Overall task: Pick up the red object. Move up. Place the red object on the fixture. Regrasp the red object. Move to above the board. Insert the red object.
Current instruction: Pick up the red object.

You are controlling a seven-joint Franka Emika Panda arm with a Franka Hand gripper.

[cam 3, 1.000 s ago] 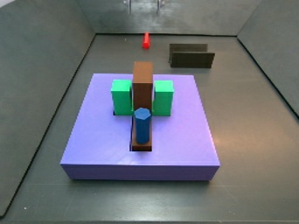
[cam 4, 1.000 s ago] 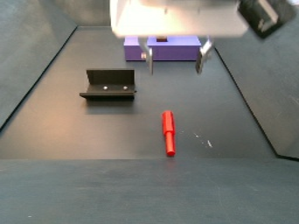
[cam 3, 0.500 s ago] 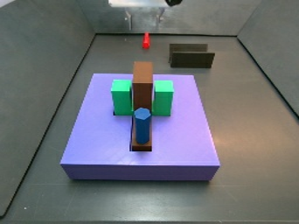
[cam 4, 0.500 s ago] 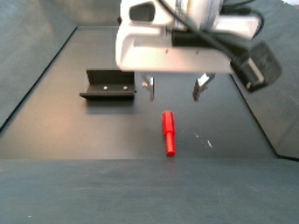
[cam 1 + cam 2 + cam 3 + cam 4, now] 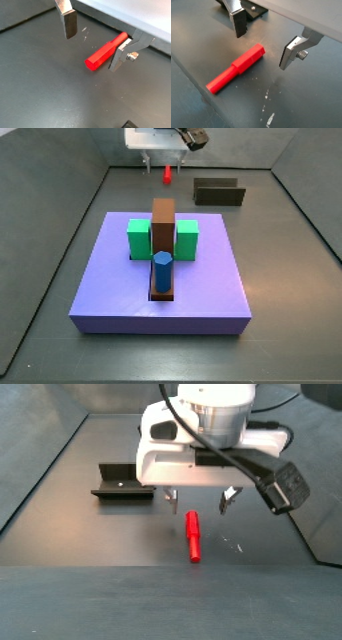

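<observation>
Red object (image 5: 193,536) lies flat on the table (image 5: 80,529), right of the fixture (image 5: 124,481), untouched. Looks light, stiff, prob. slick: you'd best pinch it mid-shaft. Tool (image 5: 195,496) hovers over its far end, fingers (image 5: 238,22) spread wide, empty.

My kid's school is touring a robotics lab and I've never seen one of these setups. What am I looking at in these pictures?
It is one robot arm ending in a two-finger gripper, open and holding nothing, just above a small red peg lying on the dark floor. Two pictures come from cameras beside the table; two come from cameras on the wrist, where the silver fingers show on either side of the peg. Nearby stands a dark bracket, the fixture. A purple board carries green blocks, a brown bar and a blue peg.
</observation>
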